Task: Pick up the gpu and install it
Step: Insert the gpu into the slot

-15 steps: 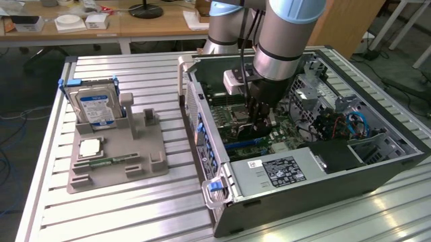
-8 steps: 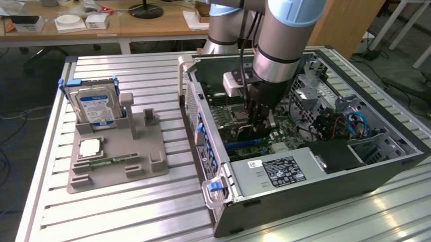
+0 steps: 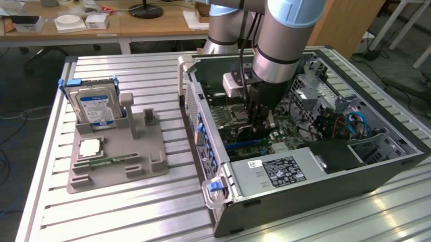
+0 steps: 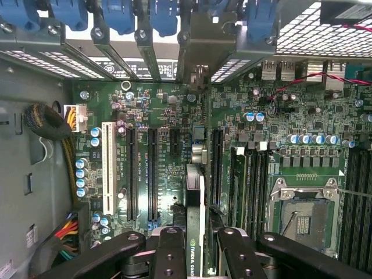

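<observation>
Table (image 3: 135, 217): ribbed metal top that carries every item below and lies under and around the pincer.

Computer case (image 3: 323, 191): side panel off, open face up. The pincer is down inside it.

Arm (image 3: 289, 35): reaches into the case from above.

Main board (image 4: 157, 116): green, forms the floor of the case directly beneath the pincer.

Grey holder (image 3: 128, 161): on the table outside the case, well apart from the pincer, with a hard drive (image 3: 94, 106) standing in it.

Pincer (image 4: 197, 247): drawn in to a narrow gap, with one black finger (image 4: 168, 253) pressed on each face of the gpu.

Gpu (image 4: 195, 203): held edge-on between the fingers, over the row of long black slots (image 4: 152, 174) and just beside the nearest of them. Whether its lower edge has entered a slot cannot be told.

Rear wall (image 4: 197, 40): ahead of the pincer, with bracket openings and blue latches (image 4: 116, 14).

Capacitors (image 4: 96, 136): small silver-blue cans, off to one side of the slots.

Hazards, as judged:
- If the card's edge is offset or tilted against its slot, pressing down would jam it or bend the contacts.
- The end bracket could catch on the rear wall instead of dropping into its opening.
- The grip is on thin faces, so resistance from the slot may twist the card between the fingers.
- A sideways drift could knock nearby board parts.
</observation>
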`<state>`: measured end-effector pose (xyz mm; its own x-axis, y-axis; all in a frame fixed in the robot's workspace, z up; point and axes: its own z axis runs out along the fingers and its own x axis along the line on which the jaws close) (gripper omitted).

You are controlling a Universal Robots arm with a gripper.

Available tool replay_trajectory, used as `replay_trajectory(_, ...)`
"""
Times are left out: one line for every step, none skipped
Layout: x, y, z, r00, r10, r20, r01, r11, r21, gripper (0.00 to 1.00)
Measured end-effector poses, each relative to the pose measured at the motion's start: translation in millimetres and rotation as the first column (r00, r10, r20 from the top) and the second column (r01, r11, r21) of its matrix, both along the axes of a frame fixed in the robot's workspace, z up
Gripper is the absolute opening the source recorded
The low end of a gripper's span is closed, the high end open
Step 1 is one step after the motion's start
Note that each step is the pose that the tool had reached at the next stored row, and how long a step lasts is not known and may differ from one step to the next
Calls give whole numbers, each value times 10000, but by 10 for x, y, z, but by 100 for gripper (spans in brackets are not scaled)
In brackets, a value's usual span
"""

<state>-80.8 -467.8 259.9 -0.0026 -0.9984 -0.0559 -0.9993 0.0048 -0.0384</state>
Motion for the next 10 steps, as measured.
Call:
replay_trajectory(0, 0, -1, 10000, -1, 1, 1, 10000, 1, 25)
replay_trajectory(0, 0, 0, 10000, -1, 0, 1, 10000, 2, 25)
replay_trajectory(0, -1, 4, 10000, -1, -1, 1, 10000, -1, 25)
replay_trajectory(-1, -1, 17, 10000, -1, -1, 1, 10000, -1, 25)
replay_trajectory(0, -1, 32, 10000, -1, -1, 1, 10000, 0, 25)
replay_trajectory(0, -1, 45, 10000, -1, -1, 1, 10000, -2, 25)
replay_trajectory(0, -1, 46, 10000, -1, 0, 1, 10000, 2, 25)
replay_trajectory(0, -1, 46, 10000, -1, 0, 1, 10000, 2, 25)
replay_trajectory(0, -1, 46, 10000, -1, 0, 1, 10000, 1, 25)
replay_trajectory(0, -2, 45, 10000, -1, -3, 1, 10000, 2, 25)
